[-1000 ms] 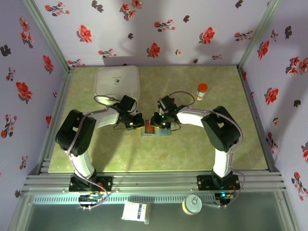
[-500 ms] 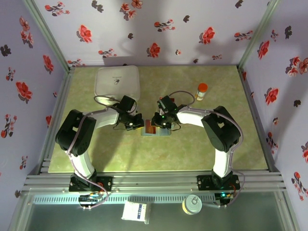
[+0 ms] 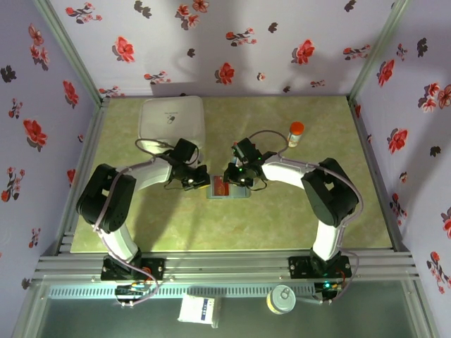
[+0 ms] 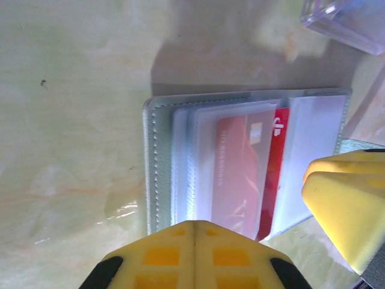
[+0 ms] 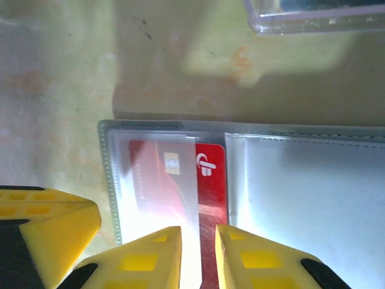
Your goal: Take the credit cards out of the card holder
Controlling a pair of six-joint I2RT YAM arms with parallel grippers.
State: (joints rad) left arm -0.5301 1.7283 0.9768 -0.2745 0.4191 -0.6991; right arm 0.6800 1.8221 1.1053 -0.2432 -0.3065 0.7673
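Both elbows had swung outward slightly, while the fingertips stayed at the card holder (image 3: 232, 194), which lay open between them. The left gripper (image 4: 194, 256) was fully closed, apparently pinning the holder's edge. The right gripper (image 5: 198, 250) stood narrowly parted over the red-orange card (image 5: 210, 180), which was partly out of its sleeve (image 5: 156, 180). Whether it gripped the card I could not tell. Extraction was under way, and the next move called for a steady pull along the sleeve.

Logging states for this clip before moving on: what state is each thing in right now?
card holder: open, lying flat.
red card: partly slid out of the holder, not yet free.
left claw: shut, over the holder's edge.
right claw: slightly open, straddling the card's bare strip.
white box: lid closed.
bottle: upright, capped.
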